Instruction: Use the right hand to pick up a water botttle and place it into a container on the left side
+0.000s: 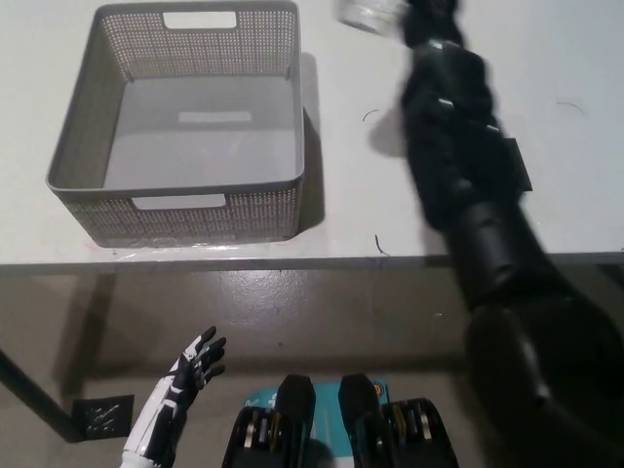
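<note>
Head view: right hand at top edge, clasping water bottle, lifted clear of table for carry toward container. Left hand idle low, fingers spread.

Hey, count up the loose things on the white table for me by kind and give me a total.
Grey perforated plastic baskets: 1
Clear plastic water bottles: 1, held up at the top edge by the black right robot hand, mostly out of frame
Black tape patches: 1, mostly hidden by the arm
Total: 3
</note>
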Motion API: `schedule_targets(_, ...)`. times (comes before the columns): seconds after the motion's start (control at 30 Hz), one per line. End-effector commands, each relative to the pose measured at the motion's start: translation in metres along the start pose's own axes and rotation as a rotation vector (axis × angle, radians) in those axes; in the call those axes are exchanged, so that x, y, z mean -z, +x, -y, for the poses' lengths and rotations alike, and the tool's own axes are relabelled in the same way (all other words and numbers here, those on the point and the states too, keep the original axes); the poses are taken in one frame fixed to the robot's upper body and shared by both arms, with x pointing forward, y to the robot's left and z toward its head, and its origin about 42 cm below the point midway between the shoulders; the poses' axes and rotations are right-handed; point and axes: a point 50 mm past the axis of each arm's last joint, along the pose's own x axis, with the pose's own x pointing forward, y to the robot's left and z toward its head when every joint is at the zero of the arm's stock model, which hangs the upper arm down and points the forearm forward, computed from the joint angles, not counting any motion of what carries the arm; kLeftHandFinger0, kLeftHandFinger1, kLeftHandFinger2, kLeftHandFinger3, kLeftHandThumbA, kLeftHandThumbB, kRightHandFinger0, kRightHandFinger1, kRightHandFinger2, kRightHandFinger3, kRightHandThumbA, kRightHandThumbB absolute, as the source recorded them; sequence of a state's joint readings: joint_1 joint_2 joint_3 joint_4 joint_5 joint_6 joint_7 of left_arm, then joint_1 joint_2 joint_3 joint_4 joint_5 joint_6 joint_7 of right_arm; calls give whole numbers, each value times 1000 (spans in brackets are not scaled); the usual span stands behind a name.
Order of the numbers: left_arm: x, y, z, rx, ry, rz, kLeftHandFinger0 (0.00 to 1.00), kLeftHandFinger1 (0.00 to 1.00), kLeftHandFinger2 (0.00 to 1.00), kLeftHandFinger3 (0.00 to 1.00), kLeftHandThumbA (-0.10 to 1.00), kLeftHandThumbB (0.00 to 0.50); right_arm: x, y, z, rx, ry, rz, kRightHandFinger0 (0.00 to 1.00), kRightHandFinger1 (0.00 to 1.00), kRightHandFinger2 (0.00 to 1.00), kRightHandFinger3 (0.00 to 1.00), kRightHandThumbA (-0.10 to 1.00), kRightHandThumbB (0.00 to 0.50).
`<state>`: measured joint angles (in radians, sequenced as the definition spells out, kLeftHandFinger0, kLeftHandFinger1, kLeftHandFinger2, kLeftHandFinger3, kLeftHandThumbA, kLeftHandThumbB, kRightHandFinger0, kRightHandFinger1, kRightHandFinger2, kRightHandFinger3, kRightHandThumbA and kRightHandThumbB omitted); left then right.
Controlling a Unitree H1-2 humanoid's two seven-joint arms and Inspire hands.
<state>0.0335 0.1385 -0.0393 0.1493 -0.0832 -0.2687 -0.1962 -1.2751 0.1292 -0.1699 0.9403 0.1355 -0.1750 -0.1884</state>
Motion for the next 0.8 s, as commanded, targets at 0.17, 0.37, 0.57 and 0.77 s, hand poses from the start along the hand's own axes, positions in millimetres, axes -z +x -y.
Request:
schedule_targets(0.17, -9, 3, -7, 36, 51, 54, 1000, 1000, 1000, 1000, 1000, 199, -9, -5, -95, -157, -220, 93, 0, 138, 546, 603, -100, 115)
schedule_targets(0.37, -11, 4, -5, 49, 56, 47, 1000, 1000, 1000, 1000, 1000, 220, 35, -26, -107, -150, -324, -15, 0, 188, 565, 430, -100, 132)
schedule_targets(0.57, -12, 5, -4, 53, 55, 50, 1000, 1000, 1000, 1000, 1000, 205, 73, -46, -98, -180, -475, -82, 0, 274, 711, 609, -100, 99)
schedule_targets(0.77, -16, 9, -7, 66, 69, 57, 1000, 1000, 1000, 1000, 1000, 203, 85, -52, -86, -214, -620, -48, 84, 403, 761, 738, 338, 156)
